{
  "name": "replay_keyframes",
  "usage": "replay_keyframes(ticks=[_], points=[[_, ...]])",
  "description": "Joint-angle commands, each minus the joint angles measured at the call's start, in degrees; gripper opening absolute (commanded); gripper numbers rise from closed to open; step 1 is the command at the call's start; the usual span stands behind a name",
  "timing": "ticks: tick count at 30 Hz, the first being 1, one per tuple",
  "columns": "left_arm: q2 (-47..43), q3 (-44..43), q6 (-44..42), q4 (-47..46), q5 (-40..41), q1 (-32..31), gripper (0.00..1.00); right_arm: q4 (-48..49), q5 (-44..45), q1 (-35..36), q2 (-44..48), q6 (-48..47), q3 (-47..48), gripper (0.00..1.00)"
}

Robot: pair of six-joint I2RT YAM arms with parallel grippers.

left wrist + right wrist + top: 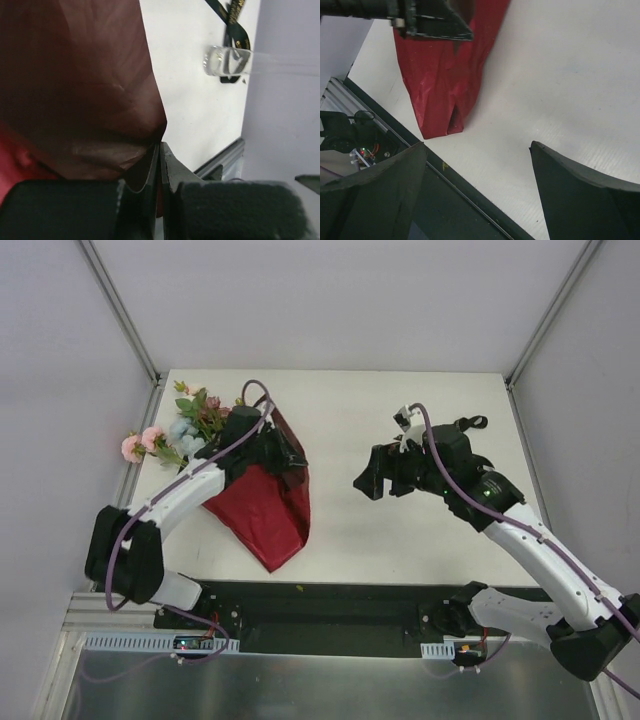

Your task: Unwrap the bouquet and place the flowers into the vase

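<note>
At the left the flowers [178, 430] lie on the worktop [400, 530], their stems inside the red wrapping paper [265, 505] - not yet freed. The left gripper [160, 147] has its jaws clenched on the paper's edge. The right gripper [477, 165] hangs over bare worktop, jaws released and holding nothing. Further right the ribbon [234, 12] is already off, lying beside the vase [227, 62] - empty, so pulling the paper away and placing every stem remain.

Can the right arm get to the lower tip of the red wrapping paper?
Probably yes. The right tool is open and faces the tip of the wrapping paper with only table between; the left tool pinches the paper higher up, off that path.
</note>
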State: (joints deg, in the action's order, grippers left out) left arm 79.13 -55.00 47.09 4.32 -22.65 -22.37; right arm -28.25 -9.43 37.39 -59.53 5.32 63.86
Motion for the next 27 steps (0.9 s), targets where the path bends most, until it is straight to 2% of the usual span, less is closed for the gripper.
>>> replay_keyframes(ticks=[1, 2, 4, 7, 9, 10, 12, 13, 17, 20, 22, 25, 27], points=[[9.4, -8.4, 2.2, -7.1, -9.1, -4.2, 0.03, 4.1, 1.3, 2.2, 1.2, 2.2, 0.9, 0.88], [10.7, -9.3, 2.2, -7.1, -9.8, -4.8, 0.05, 3.9, 2.2, 2.4, 1.3, 2.3, 0.7, 0.88], [11.3, -9.7, 0.8, -7.1, -8.6, -5.9, 0.28, 4.1, 2.9, 2.9, 2.1, 2.4, -0.2, 0.88], [6.8, -6.3, -2.6, -7.0, -5.9, -5.9, 0.54, 4.4, 3.5, 3.3, 2.0, 2.2, -0.7, 0.88], [3.1, -4.1, -4.4, -5.8, -5.6, -5.9, 0.61, 4.9, 2.5, 3.7, 0.2, 1.7, -0.5, 0.88], [1.7, -3.4, -5.7, -4.9, -5.6, -5.8, 0.8, 5.2, 2.0, 4.4, -0.7, 1.6, -0.2, 0.88], [-2.2, -1.8, -7.1, -0.8, -6.3, -5.8, 0.97, 6.7, 0.0, 5.2, -3.8, 1.5, 0.3, 0.88], [-3.6, -1.5, -9.0, 0.9, -6.4, -5.7, 0.99, 7.2, -0.3, 6.6, -5.0, 1.5, 0.8, 0.88], [-13.9, 0.3, -14.2, 12.0, -0.5, -4.7, 0.99, 9.5, -0.1, 10.8, -9.9, 0.9, 4.9, 0.88], [-22.3, -0.2, -18.2, 22.1, 7.2, -2.9, 0.98, 13.5, -2.6, 12.4, -14.6, 1.4, 5.9, 0.86], [-28.3, -1.2, -20.3, 28.1, 15.2, -2.5, 0.98, 15.8, -5.1, 12.6, -20.7, 2.3, 8.4, 0.84], [-35.3, -0.9, -20.7, 31.4, 23.9, -2.4, 0.99, 16.0, -8.1, 12.5, -30.2, 3.6, 14.0, 0.83], [-39.5, 0.0, -20.3, 31.8, 26.2, -2.4, 0.99, 16.2, -10.0, 12.5, -36.8, 3.3, 17.3, 0.86]])
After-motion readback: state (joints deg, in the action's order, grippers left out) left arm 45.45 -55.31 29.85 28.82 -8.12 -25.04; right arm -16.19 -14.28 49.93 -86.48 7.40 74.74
